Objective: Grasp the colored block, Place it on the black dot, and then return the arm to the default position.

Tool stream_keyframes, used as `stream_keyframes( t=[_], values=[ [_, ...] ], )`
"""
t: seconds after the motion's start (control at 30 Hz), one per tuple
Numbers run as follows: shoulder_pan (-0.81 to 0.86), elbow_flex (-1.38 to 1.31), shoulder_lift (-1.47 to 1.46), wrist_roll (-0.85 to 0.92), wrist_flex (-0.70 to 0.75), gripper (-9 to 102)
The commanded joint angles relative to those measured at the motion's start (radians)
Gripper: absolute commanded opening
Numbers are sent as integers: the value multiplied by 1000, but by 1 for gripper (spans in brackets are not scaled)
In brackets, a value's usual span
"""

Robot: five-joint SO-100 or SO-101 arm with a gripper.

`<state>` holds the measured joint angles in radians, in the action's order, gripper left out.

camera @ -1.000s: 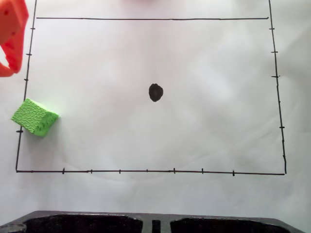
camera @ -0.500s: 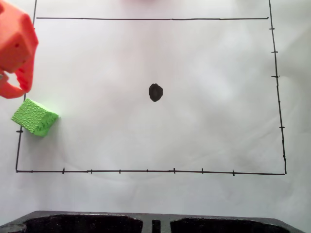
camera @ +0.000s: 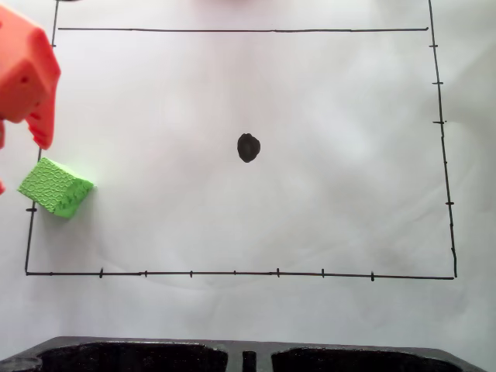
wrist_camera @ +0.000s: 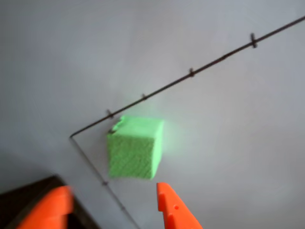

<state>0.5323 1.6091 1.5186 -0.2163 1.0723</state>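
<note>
Green block and black dot both sit on a white paper sheet point(camera: 232, 225) that covers the worktop, ruled with a thin black rectangular border with tick marks point(camera: 232, 273). Along the bottom edge of the fixed view runs a dark moulded tray-like edge point(camera: 155, 356).

Next in size, the bright orange printed arm point(camera: 23, 74) enters the fixed view at the upper left, its pointed finger hanging just above the block without touching it. In the wrist view the pincer point(wrist_camera: 114, 202) is spread wide, two orange tips flanking an empty gap, with nothing between them.

Smaller, the bright green cube with a crackled foam-like surface point(camera: 54, 186) rests on the left border line in the fixed view, near the lower left corner, turned at an angle to the lines. In the wrist view it point(wrist_camera: 135, 148) lies just ahead of the open tips. It looks light and squashy, probably grippy rather than slick; a gentle squeeze across two opposite flat faces, low on the body, should hold it.

Smallest, the irregular solid black ink dot point(camera: 248, 147) sits mid-sheet, well apart from the cube.
</note>
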Motion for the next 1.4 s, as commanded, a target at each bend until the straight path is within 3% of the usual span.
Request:
stream_keyframes(
  t=[0.0,0.7,1.37],
  values=[
    [6,-44,3,-5,5,32],
    [-29,-176,-216,-46,26,39],
    [-17,-207,-328,-38,9,37]
  ],
)
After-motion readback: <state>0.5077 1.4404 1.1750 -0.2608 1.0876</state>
